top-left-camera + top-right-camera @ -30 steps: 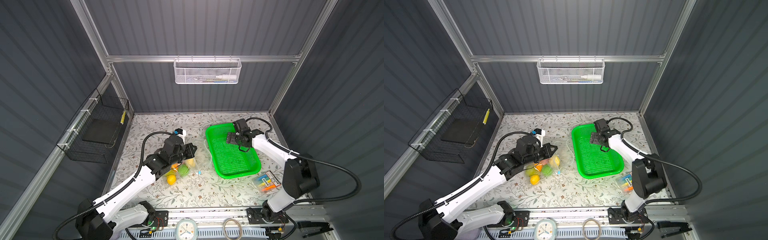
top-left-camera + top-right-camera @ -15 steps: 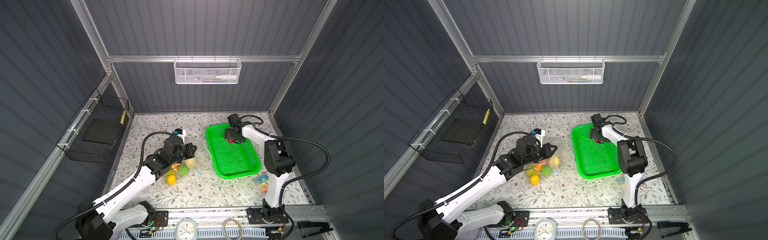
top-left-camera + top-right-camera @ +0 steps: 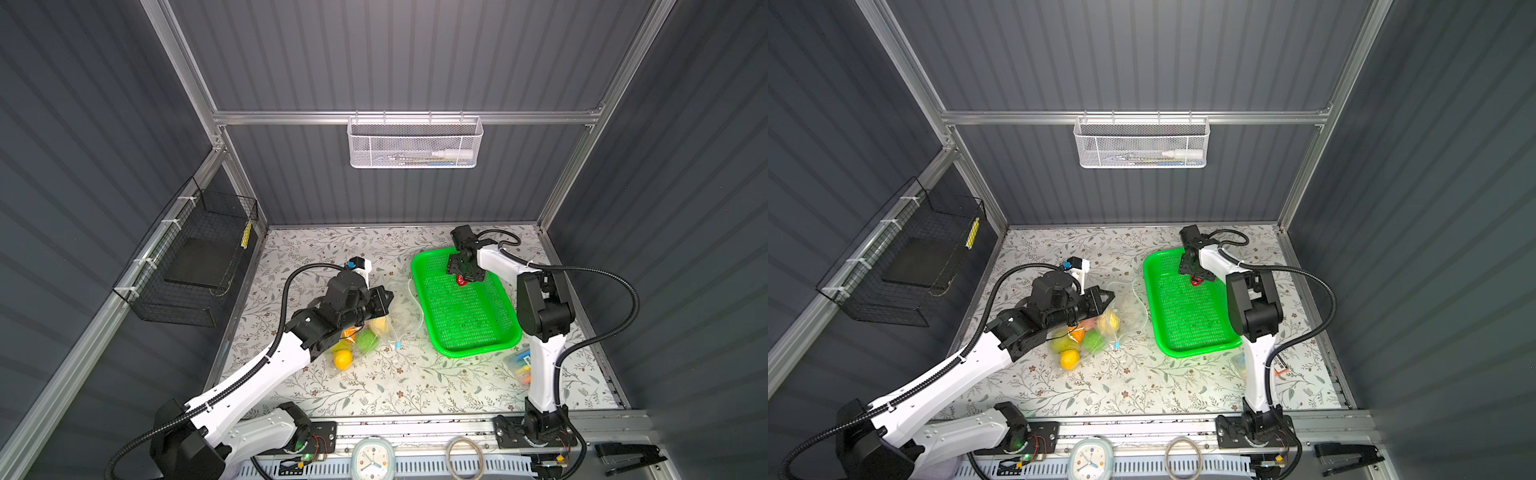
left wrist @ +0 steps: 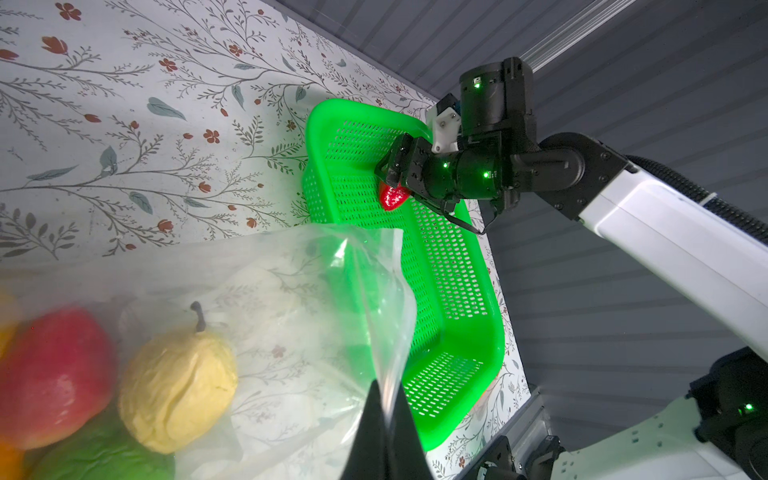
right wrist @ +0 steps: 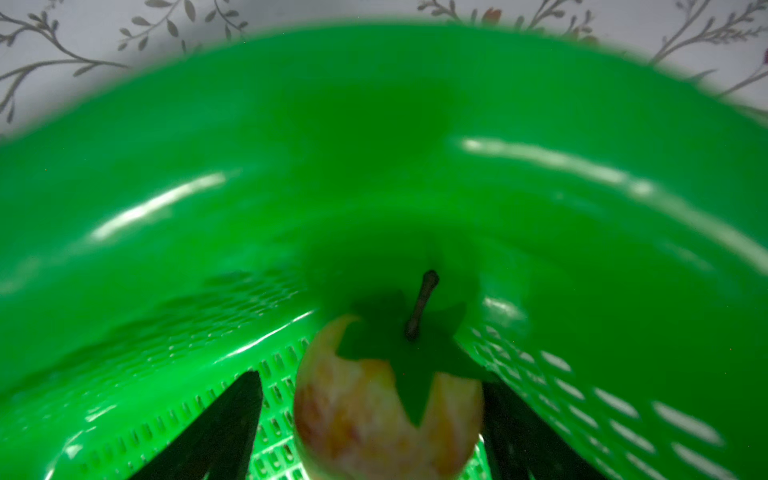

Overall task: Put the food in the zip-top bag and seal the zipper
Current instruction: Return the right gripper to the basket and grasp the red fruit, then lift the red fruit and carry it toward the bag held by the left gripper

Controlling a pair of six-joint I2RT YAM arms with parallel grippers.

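The clear zip-top bag [image 3: 395, 316] [image 3: 1125, 307] lies left of the middle with its mouth edge lifted. My left gripper [image 3: 388, 297] [image 4: 384, 386] is shut on that edge. Inside the bag are a yellow lemon [image 3: 343, 359], a green lime [image 3: 366, 341], a red fruit [image 4: 54, 374] and a yellow lumpy ball [image 4: 178, 386]. The zipper's blue slider [image 3: 398, 344] hangs at the bag's near side. A red strawberry [image 3: 461, 281] [image 5: 374, 415] sits in the far end of the green basket [image 3: 469, 345]. My right gripper [image 3: 463, 276] [image 5: 374, 382] straddles it, open, with a gap on one side.
A packet of coloured markers [image 3: 519, 365] lies near the right arm's base. A black wire basket [image 3: 195, 266] hangs on the left wall and a white mesh basket [image 3: 415, 143] on the back wall. A clock [image 3: 372, 459] and a stapler [image 3: 627, 455] rest on the front rail.
The right arm folded its elbow in and its gripper settled over the strawberry at the basket's far end, jaws narrowing. The left gripper kept still, holding the bag's edge.
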